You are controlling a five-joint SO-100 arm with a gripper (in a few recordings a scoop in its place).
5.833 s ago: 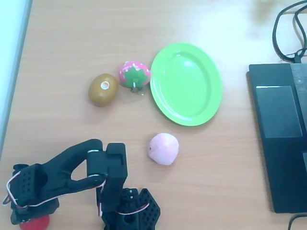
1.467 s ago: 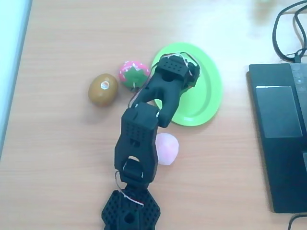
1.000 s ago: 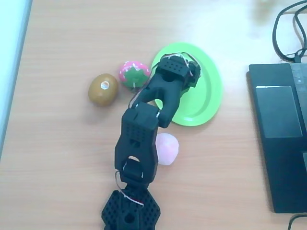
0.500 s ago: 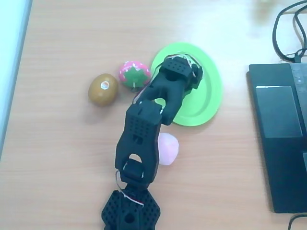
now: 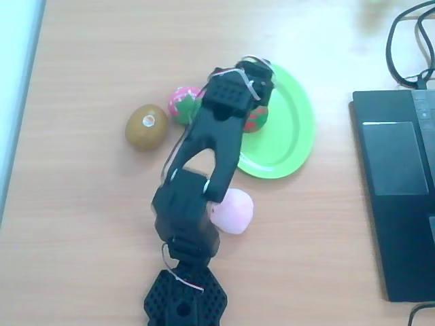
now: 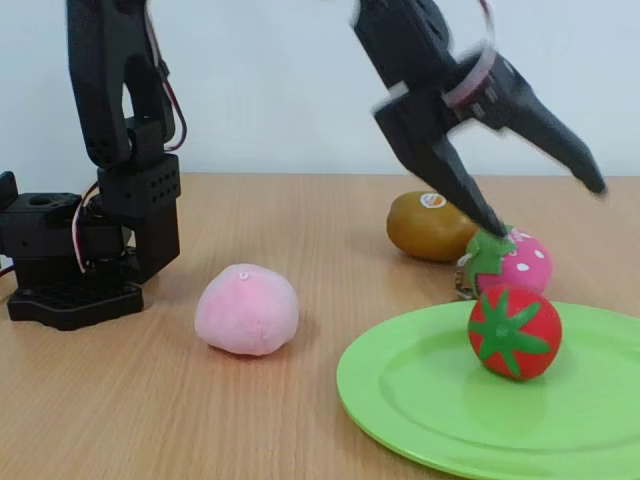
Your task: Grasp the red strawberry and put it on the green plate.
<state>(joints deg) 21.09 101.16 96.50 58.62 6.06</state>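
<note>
Gripper: in the fixed view we see the gripper [image 6: 545,205] spread wide and released, lifted above the red strawberry and holding nothing; one finger points down toward the pink dotted strawberry, the other reaches out to the right.
Red strawberry: we find the red strawberry [image 6: 514,333] resting on the green plate [image 6: 420,400], near its back edge, with the green leaf patch facing the fixed camera; in the overhead view it [image 5: 256,119] peeks out beside the arm.
Green plate: we see the lime oval plate [image 5: 289,129] lying flat on the wooden surface [image 5: 88,75], its left part covered by the arm in the overhead view.
Pink dotted strawberry: we note it [image 6: 515,262] just behind the plate's rim, on the surface, close behind the red strawberry.
Brown kiwi: it [image 5: 146,126] lies left of the dotted strawberry in the overhead view.
Pale pink fruit: it [image 5: 233,211] sits on the surface near the plate, beside the arm's lower link.
Laptop: we see it [image 5: 397,190] at the right edge of the overhead view.
</note>
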